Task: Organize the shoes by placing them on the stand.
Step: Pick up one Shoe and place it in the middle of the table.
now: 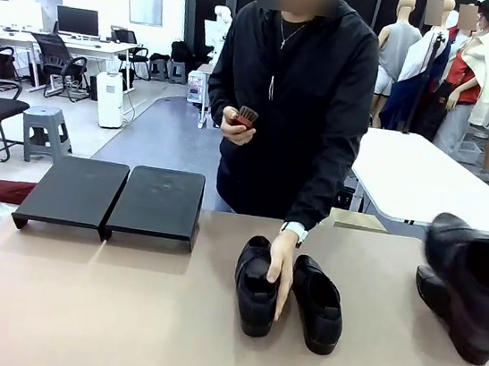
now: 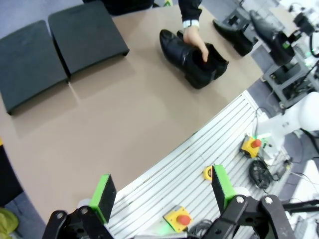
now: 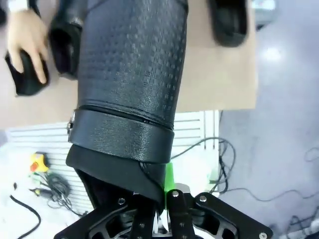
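So the right claw is squeezing shut on the heel collar of one shoe and holding it in the air over the right end of the surface. Its partner is lying just underneath. The left claw is sitting wide open with nothing in it, out past the near edge. The other pair is resting mid-surface with the person's hand lying on it. The stand is sitting bare at the far left.

My guess is the glossy leather is going to be slick, the toe stiff and the collar softer. So pinching the heel rim is making sense, though the toe end is probably going to droop and swing. Not heavy, just awkward.
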